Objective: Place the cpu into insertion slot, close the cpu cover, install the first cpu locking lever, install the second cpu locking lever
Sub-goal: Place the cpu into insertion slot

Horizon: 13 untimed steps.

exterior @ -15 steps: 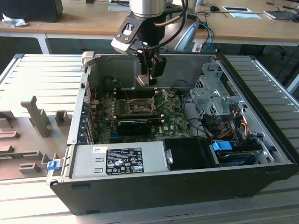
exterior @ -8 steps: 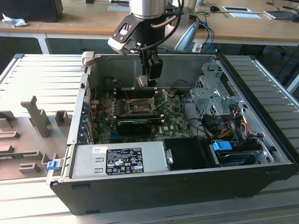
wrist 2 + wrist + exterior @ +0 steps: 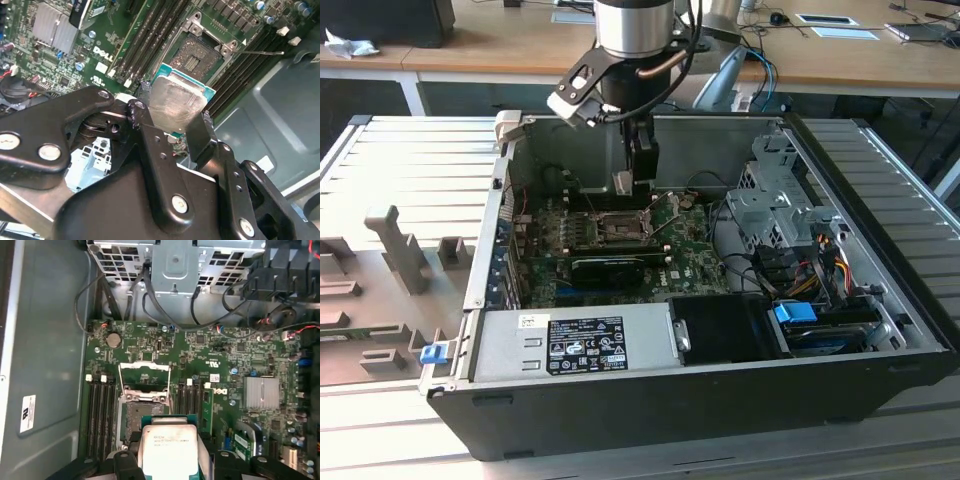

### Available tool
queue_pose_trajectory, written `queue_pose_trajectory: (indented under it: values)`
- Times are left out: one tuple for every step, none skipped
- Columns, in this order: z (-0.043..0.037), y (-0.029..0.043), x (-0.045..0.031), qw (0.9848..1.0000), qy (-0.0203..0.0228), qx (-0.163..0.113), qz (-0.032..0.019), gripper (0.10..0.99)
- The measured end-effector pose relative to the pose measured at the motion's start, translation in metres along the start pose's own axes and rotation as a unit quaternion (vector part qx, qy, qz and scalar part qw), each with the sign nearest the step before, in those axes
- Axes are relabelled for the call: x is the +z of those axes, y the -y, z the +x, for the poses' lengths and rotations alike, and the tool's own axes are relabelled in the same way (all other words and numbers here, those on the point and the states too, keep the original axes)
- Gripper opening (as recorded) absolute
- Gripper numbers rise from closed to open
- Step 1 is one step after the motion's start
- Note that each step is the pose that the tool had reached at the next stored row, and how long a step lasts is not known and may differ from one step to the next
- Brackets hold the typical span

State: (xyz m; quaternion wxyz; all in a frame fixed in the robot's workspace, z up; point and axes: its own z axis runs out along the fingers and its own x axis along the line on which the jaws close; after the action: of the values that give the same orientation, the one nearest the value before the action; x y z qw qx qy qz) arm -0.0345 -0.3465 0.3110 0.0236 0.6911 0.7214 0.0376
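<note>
Gripper (image 3: 172, 124), closed on the cpu (image 3: 176, 100) by its edges, hangs above the open insertion slot (image 3: 199, 56), and keeping it level and corner-matched to that slot looks essential.

In the first wrist view the cpu (image 3: 168, 450) hides part of the insertion slot (image 3: 131, 416).

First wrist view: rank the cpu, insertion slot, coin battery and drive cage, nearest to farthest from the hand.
1. cpu, held in the hand.
2. insertion slot, just beyond the cpu's edge.
3. coin battery, near the far edge of the board.
4. drive cage, past the board.
</note>
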Motion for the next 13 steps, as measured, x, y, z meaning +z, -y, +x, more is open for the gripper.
queue_pose_trajectory:
  values:
    - [0.0012,0.0002,0.0026,1.0,0.0,0.001,0.0,0.529]
    - [0.0026,0.0005,0.0072,1.0,0.0001,0.001,0.0,0.529]
    - [0.0039,0.0008,0.0118,1.0,0.0,0.001,-0.0001,0.529]
    - [0.0045,0.001,0.0147,1.0,0.0001,0.001,0.0,0.529]
    - [0.0049,0.0013,0.0185,1.0,0.0001,0.001,0.0,0.529]
    - [0.005,0.0015,0.0201,1.0,0.0,0.001,0.0,0.529]
    - [0.0051,0.0016,0.0213,1.0,0.0001,0.001,0.0002,0.529]
    - [0.0052,0.0017,0.0226,1.0,0.0001,0.001,0.0003,0.529]
    - [0.0052,0.0018,0.0234,1.0,0.0,0.001,0.0002,0.529]
    - [0.0053,0.0019,0.0248,1.0,-0.0001,0.001,0.0003,0.529]
    - [0.0053,0.002,0.0263,1.0,-0.0002,0.001,0.0002,0.529]
    - [0.0052,0.0022,0.0277,1.0,-0.0002,0.001,0.0003,0.529]
    - [0.0052,0.0023,0.0288,1.0,-0.0002,0.001,0.0003,0.529]
